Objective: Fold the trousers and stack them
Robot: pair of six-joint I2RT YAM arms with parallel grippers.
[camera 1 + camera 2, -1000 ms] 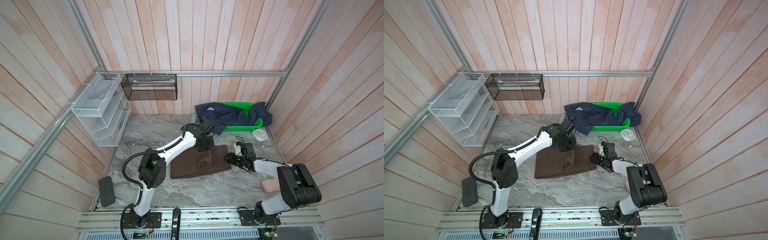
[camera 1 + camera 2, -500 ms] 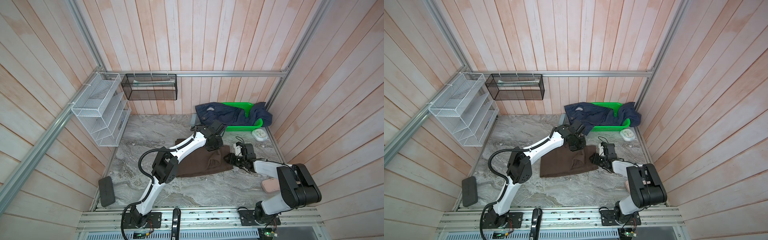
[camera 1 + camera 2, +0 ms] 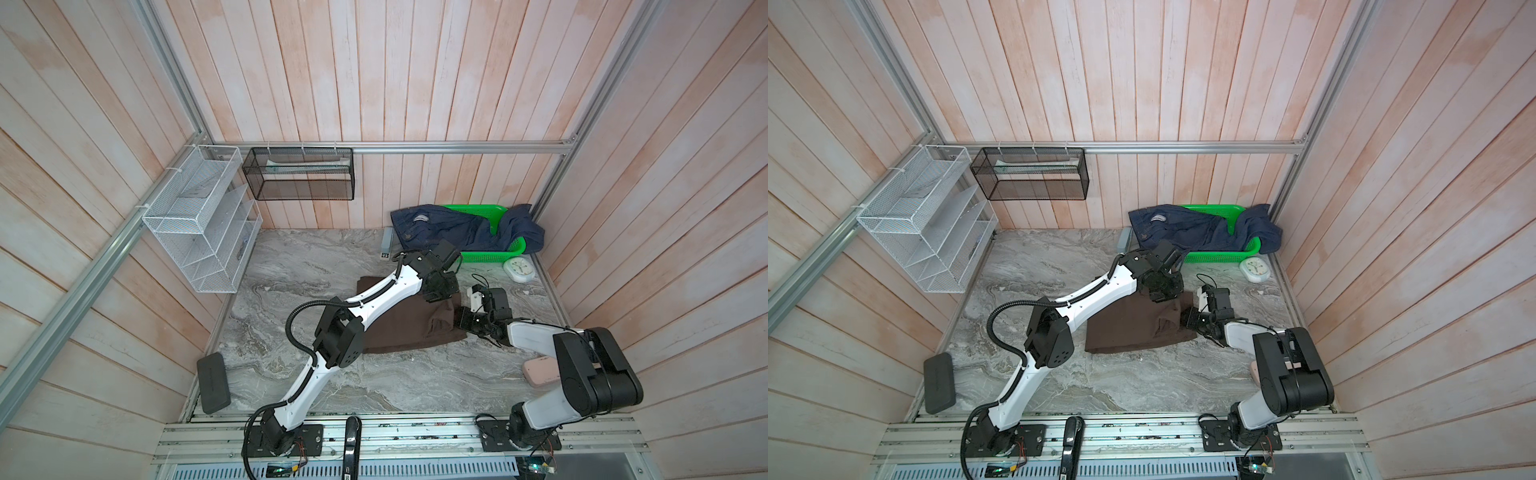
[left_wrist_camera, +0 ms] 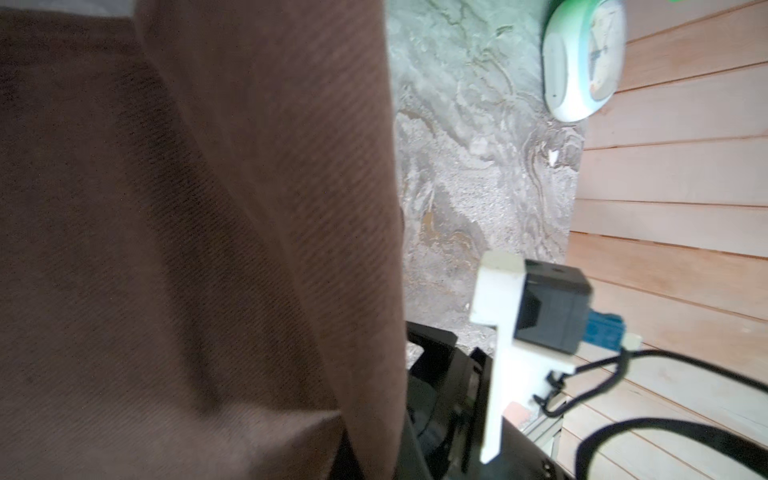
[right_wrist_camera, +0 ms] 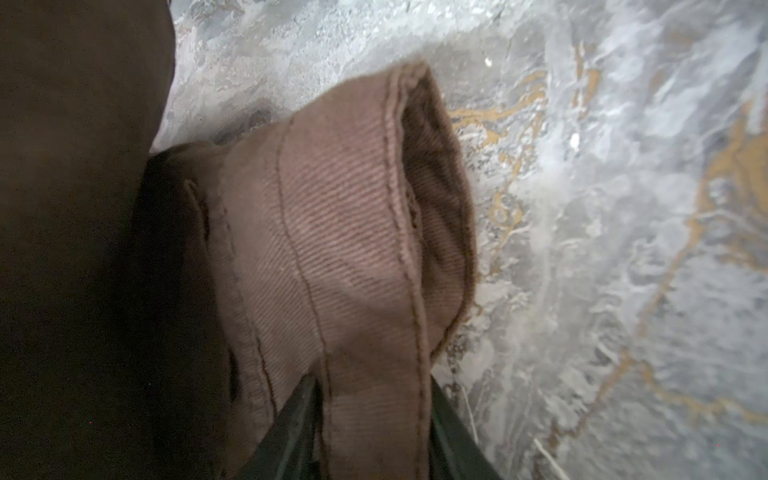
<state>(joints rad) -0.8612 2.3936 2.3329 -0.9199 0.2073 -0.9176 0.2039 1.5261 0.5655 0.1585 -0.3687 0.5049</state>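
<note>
Partly folded, the trousers (image 3: 399, 332) are seen just in front of the green basket (image 3: 486, 257), one edge pinched in the closed left gripper (image 3: 436, 294), a hem clamped in the right gripper (image 3: 461, 322). Both corners are best carried level, edges matched.

- Our left arm (image 3: 376, 300) reaches far across; left gripper (image 3: 437, 294) points down, clamped on the trousers (image 3: 405, 332).
- Our right arm (image 3: 534, 337) lies low; right gripper (image 3: 461, 321) pinches their edge.
</note>
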